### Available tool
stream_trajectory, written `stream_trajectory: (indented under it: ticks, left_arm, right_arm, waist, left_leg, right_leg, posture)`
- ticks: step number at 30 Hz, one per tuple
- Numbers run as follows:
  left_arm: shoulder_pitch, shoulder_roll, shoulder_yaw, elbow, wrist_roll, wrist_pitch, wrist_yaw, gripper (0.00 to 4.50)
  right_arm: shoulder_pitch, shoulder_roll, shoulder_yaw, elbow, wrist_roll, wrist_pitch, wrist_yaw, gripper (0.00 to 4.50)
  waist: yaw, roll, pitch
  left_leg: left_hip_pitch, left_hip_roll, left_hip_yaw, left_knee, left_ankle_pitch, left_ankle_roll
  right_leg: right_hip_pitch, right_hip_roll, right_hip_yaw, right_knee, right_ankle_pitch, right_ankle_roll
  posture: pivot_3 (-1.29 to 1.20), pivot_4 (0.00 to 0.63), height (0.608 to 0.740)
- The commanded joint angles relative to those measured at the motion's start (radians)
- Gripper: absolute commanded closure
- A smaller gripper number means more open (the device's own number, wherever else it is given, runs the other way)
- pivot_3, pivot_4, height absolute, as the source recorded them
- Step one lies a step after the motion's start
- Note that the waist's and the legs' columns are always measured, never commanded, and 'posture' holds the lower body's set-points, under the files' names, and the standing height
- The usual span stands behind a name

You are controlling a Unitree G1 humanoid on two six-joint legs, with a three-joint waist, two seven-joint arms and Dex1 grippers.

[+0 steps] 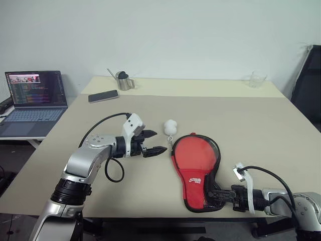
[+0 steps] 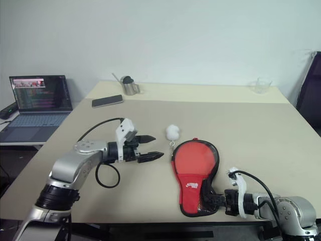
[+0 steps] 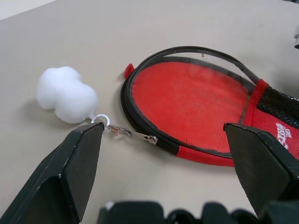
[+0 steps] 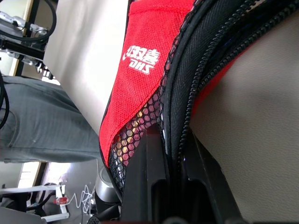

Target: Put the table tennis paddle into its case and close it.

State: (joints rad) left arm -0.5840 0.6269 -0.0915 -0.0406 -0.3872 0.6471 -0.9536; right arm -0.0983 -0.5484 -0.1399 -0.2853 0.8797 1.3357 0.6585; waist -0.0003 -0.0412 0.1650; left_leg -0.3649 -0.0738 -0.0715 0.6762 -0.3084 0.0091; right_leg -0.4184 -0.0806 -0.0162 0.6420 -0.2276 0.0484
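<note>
Case (image 1: 196,168) handle end pinched by right fingers (image 4: 156,154); left fingers (image 3: 70,172) open beside zip pull (image 3: 133,134): grab pull, keep case anchored.

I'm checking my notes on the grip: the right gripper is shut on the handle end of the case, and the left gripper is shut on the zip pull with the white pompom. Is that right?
One part is wrong. The left gripper is open, its fingers on either side of the zip pull and not closed on it, as the left wrist view shows. The right gripper is indeed shut on the handle end of the case.
</note>
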Motion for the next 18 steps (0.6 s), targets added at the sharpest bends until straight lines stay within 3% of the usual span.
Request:
stream_trajectory:
  ticks: [1, 4, 8, 12, 18]
  left_arm:
    - [-0.023, 0.004, 0.013, -0.014, -0.001, -0.01, -0.005, 0.0]
    - [-0.024, 0.004, 0.013, -0.012, 0.0, -0.012, -0.004, 0.0]
    - [-0.025, 0.004, 0.012, -0.009, 0.003, -0.014, -0.003, 0.0]
    - [-0.025, 0.002, 0.011, -0.009, 0.003, -0.015, 0.0, 0.0]
    - [-0.024, -0.001, 0.012, -0.009, 0.004, -0.015, 0.0, 0.0]
  right_arm:
    - [0.03, -0.018, 0.152, 0.146, -0.103, -0.088, 0.06, 4.47]
    - [0.023, -0.041, 0.201, 0.218, -0.168, -0.208, 0.12, 4.47]
    - [-0.017, -0.048, 0.24, 0.354, -0.22, -0.302, 0.206, 3.26]
    - [-0.066, -0.043, 0.27, 0.504, -0.283, -0.396, 0.267, 2.03]
    - [-0.04, -0.044, 0.296, 0.554, -0.3, -0.482, 0.308, 0.59]
  waist:
    - [-0.002, -0.007, -0.004]
    - [-0.007, -0.014, -0.009]
    - [-0.005, -0.015, -0.01]
    - [-0.009, -0.015, -0.009]
    - [-0.018, -0.014, -0.01]
  left_leg:
    - [0.001, 0.0, 0.0, 0.0, 0.0, 0.0]
    - [0.009, 0.001, -0.001, 0.0, -0.002, 0.003]
    - [0.024, 0.005, -0.004, 0.0, -0.005, 0.006]
    - [0.034, 0.01, -0.002, 0.001, -0.005, 0.005]
    - [0.038, 0.015, -0.001, 0.0, -0.009, -0.003]
  right_leg:
    - [0.001, 0.0, 0.0, 0.0, 0.0, 0.0]
    - [0.01, 0.001, -0.001, -0.002, 0.0, 0.0]
    - [0.029, 0.005, -0.004, -0.017, -0.001, 0.006]
    - [0.039, 0.008, -0.002, -0.018, -0.002, 0.005]
    - [0.046, 0.011, -0.003, -0.016, -0.002, 0.004]
  posture:
    - [0.0, 0.15, 0.74]
    - [0.0, 0.15, 0.74]
    - [0.0, 0.15, 0.74]
    - [0.0, 0.15, 0.74]
    - [0.0, 0.15, 0.74]
